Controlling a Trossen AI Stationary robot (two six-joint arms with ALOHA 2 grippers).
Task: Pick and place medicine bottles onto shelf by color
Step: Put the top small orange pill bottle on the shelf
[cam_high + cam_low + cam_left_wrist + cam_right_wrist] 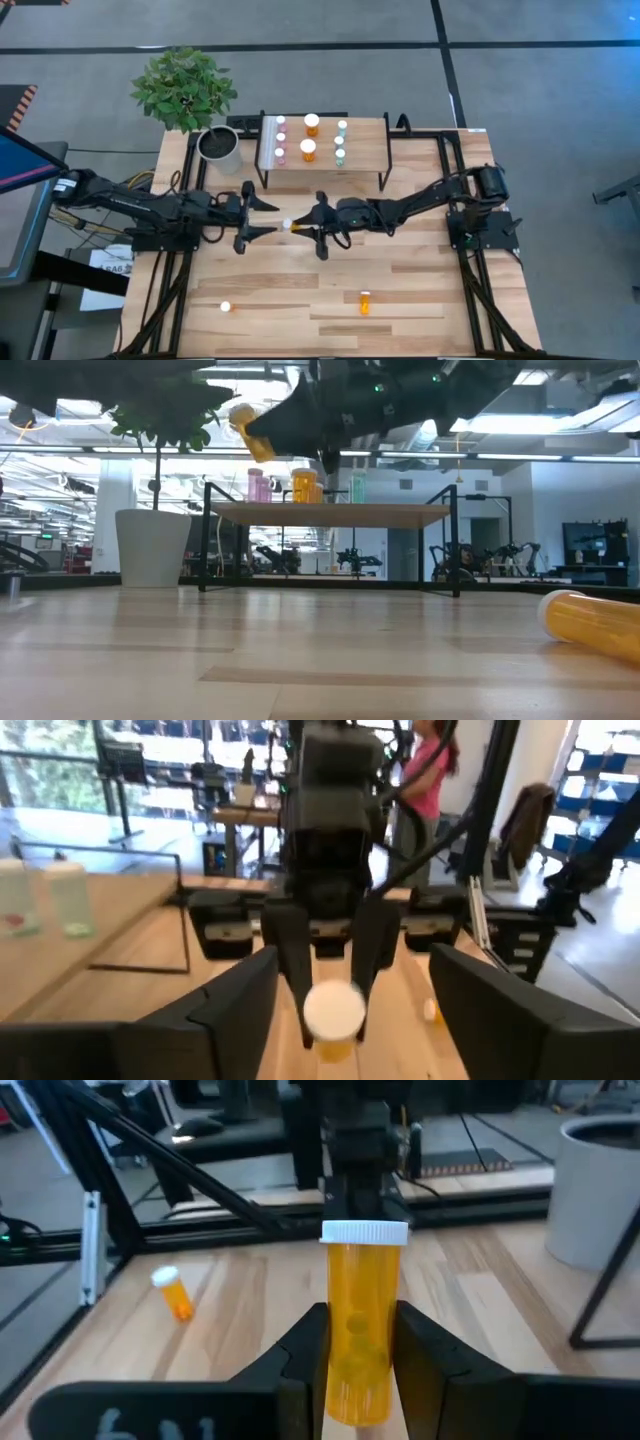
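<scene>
My right gripper (303, 226) is shut on an orange medicine bottle (360, 1320) with a white cap (288, 224), held in the air over the table's middle. My left gripper (268, 218) faces it, open, its fingers standing on either side of the cap end without touching. The shelf (365, 150) stands at the far side on black legs. On it stand pink bottles (280, 140), orange bottles (310, 137) and pale green bottles (341, 141) in separate rows. Another orange bottle (364, 302) lies on its side near the front edge. A small bottle (225, 307) stands at the front left. My right gripper pinches the orange bottle's body (358, 1370) at its bottom half between its two fingers (425, 1360). The fingers come about level from the table's right and lie along the bottle. The bottle is lifted clear, and its capped end (364, 1232) sticks out toward my left gripper.
A grey-white pot (220, 148) with a green plant stands at the far left beside the shelf. Black frame rails (470, 270) run along the table's sides. A person in a pink top (430, 770) stands in the room beyond the table.
</scene>
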